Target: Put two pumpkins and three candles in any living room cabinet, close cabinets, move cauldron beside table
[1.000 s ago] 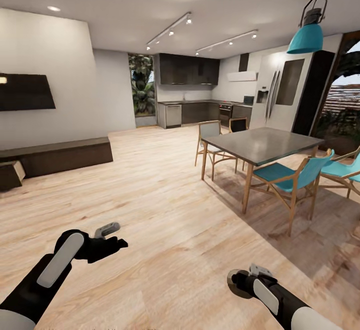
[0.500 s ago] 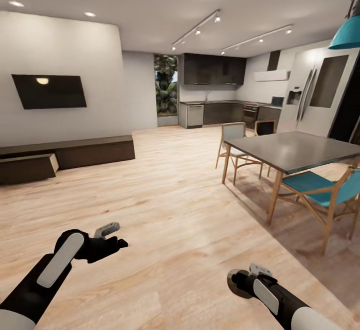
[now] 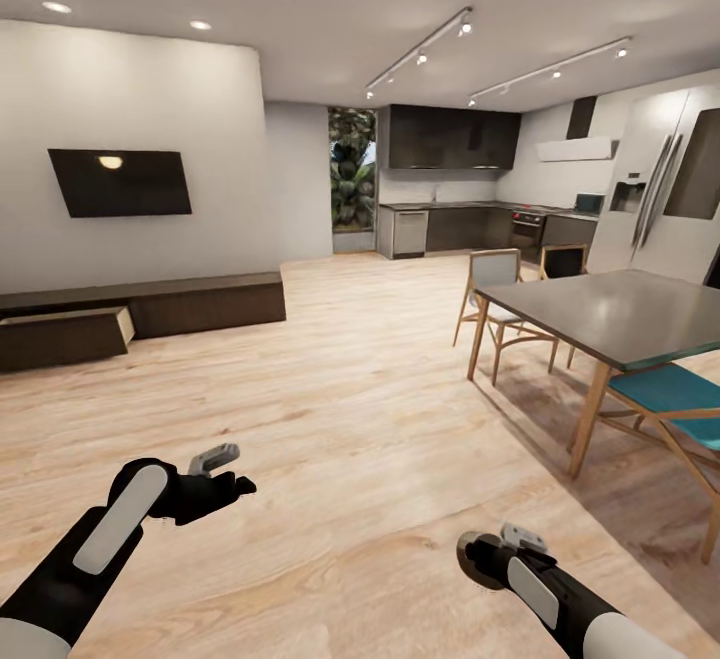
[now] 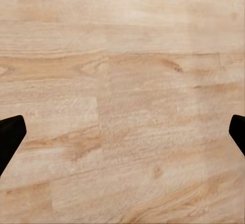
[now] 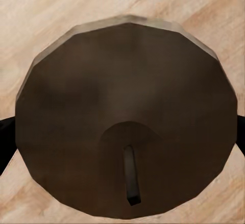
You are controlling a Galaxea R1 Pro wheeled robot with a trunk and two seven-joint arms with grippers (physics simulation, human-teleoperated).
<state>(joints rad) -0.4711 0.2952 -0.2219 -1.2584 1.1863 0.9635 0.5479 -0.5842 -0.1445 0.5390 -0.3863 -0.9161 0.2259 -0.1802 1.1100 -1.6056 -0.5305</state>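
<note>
Candle (image 5: 127, 127) clamped between the right gripper (image 5: 122, 132) fingertips, dark-brown top and wick facing the right wrist camera, wooden floor (image 3: 380, 419) beneath; in the head view, right gripper (image 3: 487, 559) low at lower right; left gripper (image 3: 215, 479) at lower left, jaws spread wide over bare floor, fingertips (image 4: 10, 134) at the edges of the left wrist view; cabinet (image 3: 190, 301) along the far left wall under a television (image 3: 120, 182), one drawer pulled out; dining table (image 3: 620, 314) and chairs at right.
</note>
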